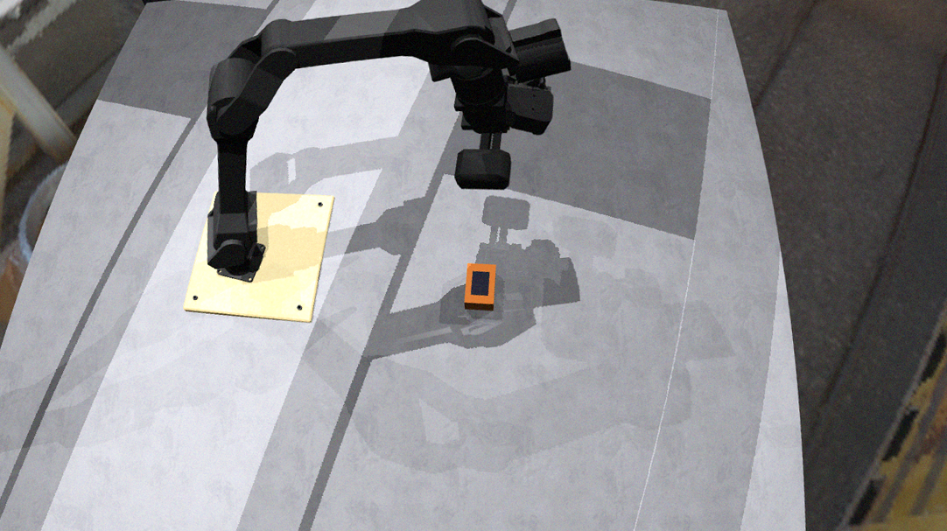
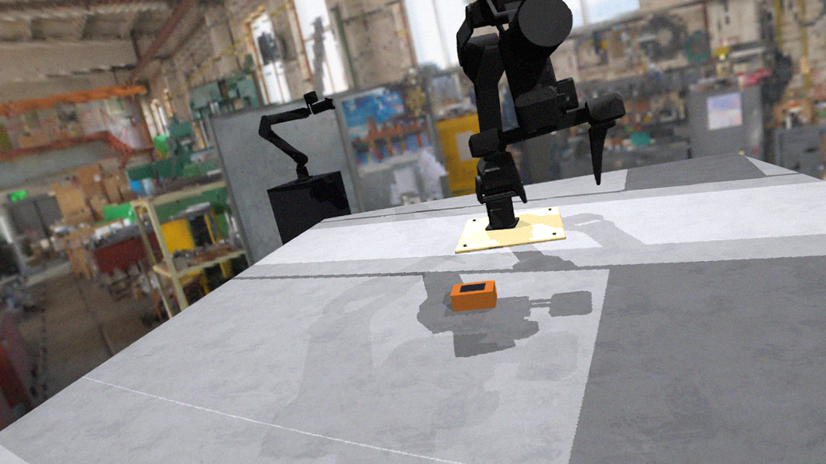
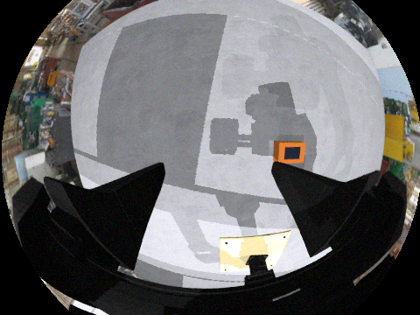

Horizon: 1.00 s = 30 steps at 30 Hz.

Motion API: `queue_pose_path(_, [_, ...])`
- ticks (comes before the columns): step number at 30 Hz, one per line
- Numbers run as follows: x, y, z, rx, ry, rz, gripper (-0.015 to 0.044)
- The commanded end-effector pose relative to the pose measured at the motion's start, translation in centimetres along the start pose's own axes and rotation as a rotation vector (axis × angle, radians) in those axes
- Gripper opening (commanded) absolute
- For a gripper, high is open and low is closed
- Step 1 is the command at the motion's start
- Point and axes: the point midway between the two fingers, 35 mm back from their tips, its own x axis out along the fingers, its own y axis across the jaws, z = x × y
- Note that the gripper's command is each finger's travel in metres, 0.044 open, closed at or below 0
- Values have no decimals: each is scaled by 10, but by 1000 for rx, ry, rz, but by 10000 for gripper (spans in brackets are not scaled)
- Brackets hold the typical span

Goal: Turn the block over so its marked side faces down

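Observation:
The orange block [image 1: 480,285] [image 2: 474,297] [image 3: 289,152] lies flat on the grey table [image 1: 564,490] [image 2: 282,392] [image 3: 153,87], with its dark blue rectangular mark [image 1: 481,282] [image 2: 473,287] [image 3: 292,153] facing up. My gripper [image 2: 561,191] [image 3: 220,167] is wide open, with nothing between its fingers. It points down and hangs above the table, off to one side of the block. In the wrist view the block shows just beyond the right fingertip. In the top view the arm hides one finger.
The arm stands on a pale yellow base plate [image 1: 306,242] [image 2: 548,225] [image 3: 229,254] with small dark holes. The arm's shadow falls over and around the block. A black stand [image 2: 308,203] with a second small arm is in the background beyond the table edge.

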Motion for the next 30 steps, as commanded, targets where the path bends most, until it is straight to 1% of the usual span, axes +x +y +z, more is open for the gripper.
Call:
queue_pose_path(1, [21, -69, 5, -29, 70, -72, 440])
queue_pose_path(4, [33, -118, 0, -48, 126, -102, 440])
queue_pose_path(6, [37, -137, -6, -56, 151, -109, 440])
queue_pose_path(13, [40, -140, -8, -57, 154, -110, 440])
queue_pose_path(17, [70, -143, -14, -57, 154, -110, 440])
queue_pose_path(22, [73, -144, -14, -57, 154, -110, 440])
queue_pose_path(25, [85, -145, -18, -57, 154, -110, 440])
queue_pose_path(30, [89, -146, -18, -57, 154, -110, 440])
